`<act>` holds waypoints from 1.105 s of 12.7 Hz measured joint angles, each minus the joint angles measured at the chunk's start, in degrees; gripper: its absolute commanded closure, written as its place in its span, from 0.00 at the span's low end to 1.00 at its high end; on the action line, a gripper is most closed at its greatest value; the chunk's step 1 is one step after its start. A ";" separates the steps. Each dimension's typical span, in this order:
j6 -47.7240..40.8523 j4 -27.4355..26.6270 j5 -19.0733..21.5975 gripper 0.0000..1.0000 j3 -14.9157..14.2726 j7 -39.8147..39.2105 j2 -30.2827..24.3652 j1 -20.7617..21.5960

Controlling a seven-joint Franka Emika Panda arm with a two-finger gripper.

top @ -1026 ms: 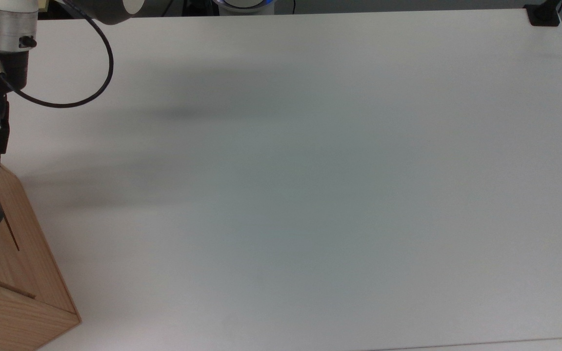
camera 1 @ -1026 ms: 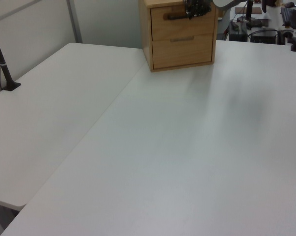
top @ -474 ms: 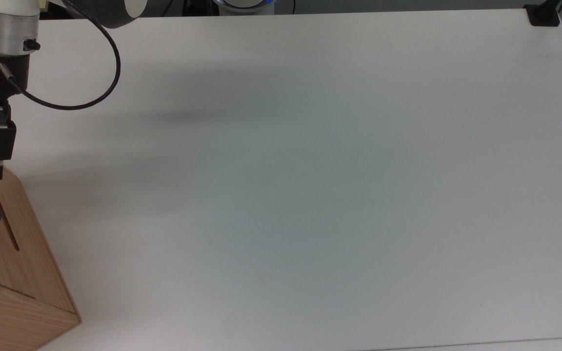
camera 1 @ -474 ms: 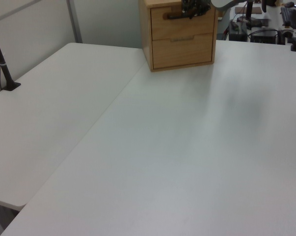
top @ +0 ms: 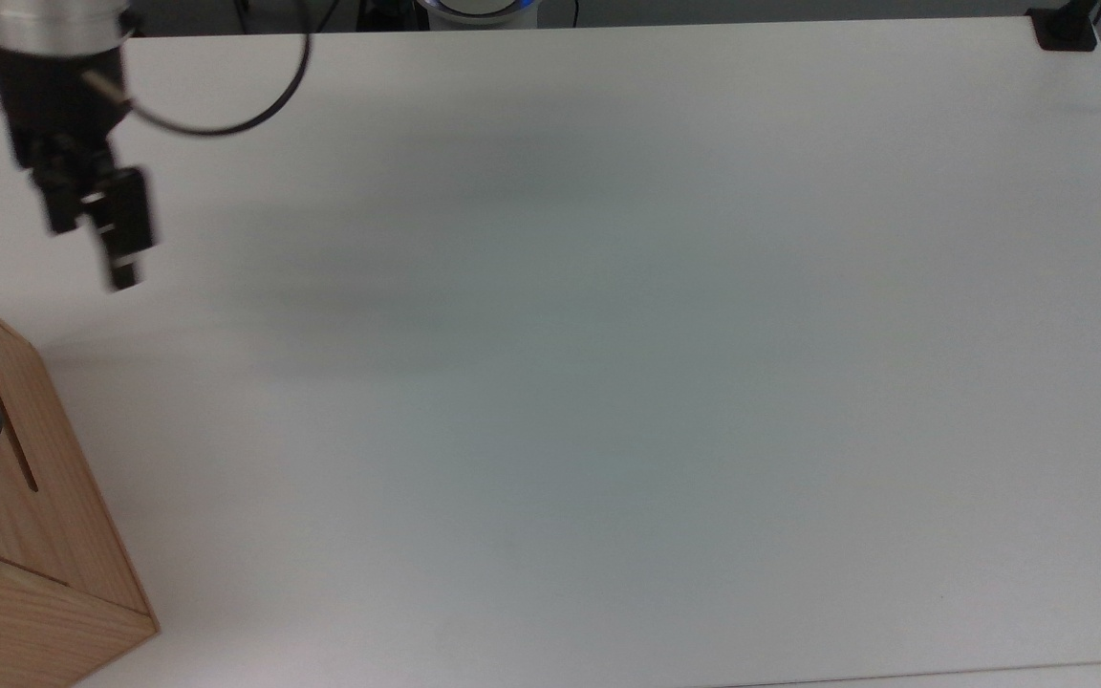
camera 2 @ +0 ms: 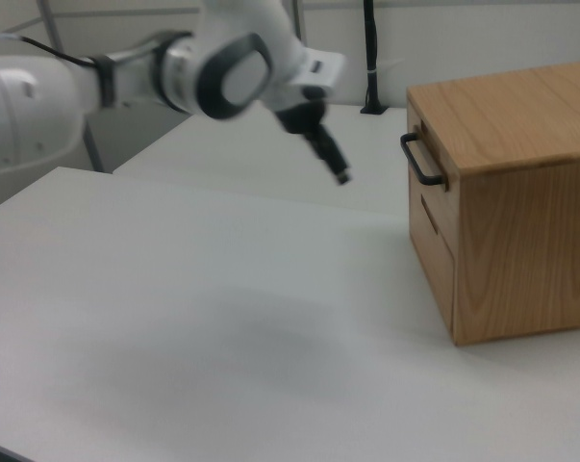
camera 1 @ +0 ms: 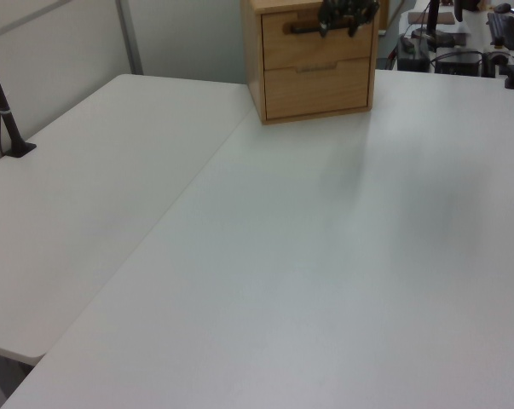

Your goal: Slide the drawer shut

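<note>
Fingers [top: 125, 258] of the arm hang in the air above the white table [top: 608, 334], blurred in every view, but they are parted wide; they hold nothing. In the top view they sit near the upper left corner, apart from the wooden cabinet [top: 25, 564] at the top view's lower left. In the right view the fingers [camera 2: 340, 175] point down and toward the right view's right, stopping short of the cabinet [camera 2: 520, 202], with bare table beneath them.

The drawer [camera 2: 426, 171] is the upper of two in the cabinet front. From the right view its front panel looks flush with the cabinet face, though the angle is steep and a small gap would be hard to see. Its black bar handle [camera 2: 420, 160] stands out from the panel, untouched. In the left view the drawer [camera 1: 312, 41] sits at the top of the cabinet [camera 1: 255, 60], far across the table, and the dark fingers [camera 1: 346, 15] overlap its upper right corner in that picture.

A black post base [top: 1065, 29] stands at the table's far corner in the top view.
</note>
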 measured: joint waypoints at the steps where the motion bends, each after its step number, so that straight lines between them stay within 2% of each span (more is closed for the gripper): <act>1: -5.52 -0.35 0.00 0.00 1.23 -3.04 -1.70 0.42; 6: -26.93 -2.41 0.00 0.00 9.45 -17.63 -7.64 1.44; 9: -28.16 -7.19 -1.65 0.00 10.35 -21.69 -11.21 3.42; 14: -28.16 -8.10 -2.43 0.00 9.97 -23.26 -12.23 3.66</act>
